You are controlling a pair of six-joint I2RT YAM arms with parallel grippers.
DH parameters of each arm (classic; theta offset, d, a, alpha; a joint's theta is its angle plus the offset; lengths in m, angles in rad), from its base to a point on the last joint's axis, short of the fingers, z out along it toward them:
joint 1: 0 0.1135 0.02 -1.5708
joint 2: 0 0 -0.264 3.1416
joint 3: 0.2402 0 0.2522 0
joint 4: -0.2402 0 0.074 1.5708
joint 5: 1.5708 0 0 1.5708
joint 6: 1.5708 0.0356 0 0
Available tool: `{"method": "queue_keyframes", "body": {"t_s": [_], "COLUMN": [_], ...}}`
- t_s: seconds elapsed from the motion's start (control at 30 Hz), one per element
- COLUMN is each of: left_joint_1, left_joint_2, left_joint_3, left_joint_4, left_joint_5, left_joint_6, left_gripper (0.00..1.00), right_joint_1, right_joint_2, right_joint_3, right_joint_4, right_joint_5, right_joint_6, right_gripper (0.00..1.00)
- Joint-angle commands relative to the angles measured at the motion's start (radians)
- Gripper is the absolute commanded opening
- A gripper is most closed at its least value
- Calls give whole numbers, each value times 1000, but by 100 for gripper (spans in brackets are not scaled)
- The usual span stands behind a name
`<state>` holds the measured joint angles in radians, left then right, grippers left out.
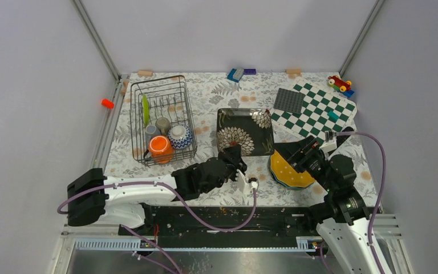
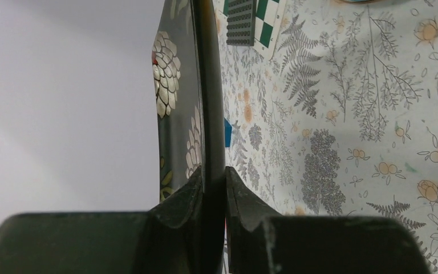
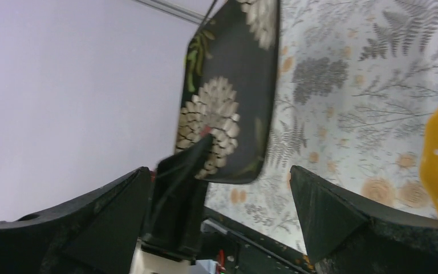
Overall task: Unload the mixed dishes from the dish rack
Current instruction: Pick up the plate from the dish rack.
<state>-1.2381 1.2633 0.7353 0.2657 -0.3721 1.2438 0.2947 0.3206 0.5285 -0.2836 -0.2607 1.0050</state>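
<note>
Black floral square plate [image 1: 245,130] pinched by outstretched left tool [image 2: 214,178] (right tool [image 3: 218,171] gapes).

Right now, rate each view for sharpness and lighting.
Top external: evenly lit and sharp, no harsh shadows or glare. Left wrist: the left fingers are dark and soft near the lens, while the tablecloth is crisp. Right wrist: soft throughout, with the black floral plate slightly smeared and the right fingers blurred.
</note>
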Motion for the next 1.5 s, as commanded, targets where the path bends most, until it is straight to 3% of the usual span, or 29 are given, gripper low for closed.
{"method": "queue_keyframes", "body": {"t_s": [0.0, 0.27, 0.47, 0.53, 0.77, 0.8, 0.9, 0.93, 1.13, 1.3, 1.37, 1.47], "left_joint_1": [-20, -82, -105, -112, -130, -131, -135, -135, -135, -136, -136, -126], "left_joint_2": [-30, 44, 119, 153, 215, 215, 197, 189, 120, 58, 25, -55], "left_joint_3": [20, -12, -1, 6, 31, 37, 73, 90, 187, 345, 365, 339], "left_joint_4": [414, 598, 663, 697, 756, 748, 637, 552, 192, -338, -445, -455], "left_joint_5": [-91, -135, -172, -185, -212, -216, -232, -234, -155, 2, 49, 91], "left_joint_6": [130, 221, 264, 285, 319, 306, 213, 168, -90, -301, -336, -372], "left_gripper": [0, 0, 0, 0, 0, 8, 91, 98, 99, 99, 99, 99], "right_joint_1": [0, 0, 0, 0, 0, 0, 0, 0, -1, -2, -2, -2], "right_joint_2": [34, 125, 186, 199, 180, 170, 125, 104, 58, 81, 76, 60], "right_joint_3": [-6, 13, 18, 10, -27, -32, -55, -71, -74, -5, 15, 51], "right_joint_4": [177, 143, 197, 201, 229, 227, 222, 231, 229, 172, 169, 119], "right_joint_5": [-58, -27, -59, -58, -41, -27, 16, 33, 154, 242, 290, 376], "right_joint_6": [117, 66, 53, 57, 81, 86, 109, 127, 168, 171, 167, 142], "right_gripper": [99, 93, 74, 63, 7, 0, 0, 0, 0, 0, 0, 0]}}
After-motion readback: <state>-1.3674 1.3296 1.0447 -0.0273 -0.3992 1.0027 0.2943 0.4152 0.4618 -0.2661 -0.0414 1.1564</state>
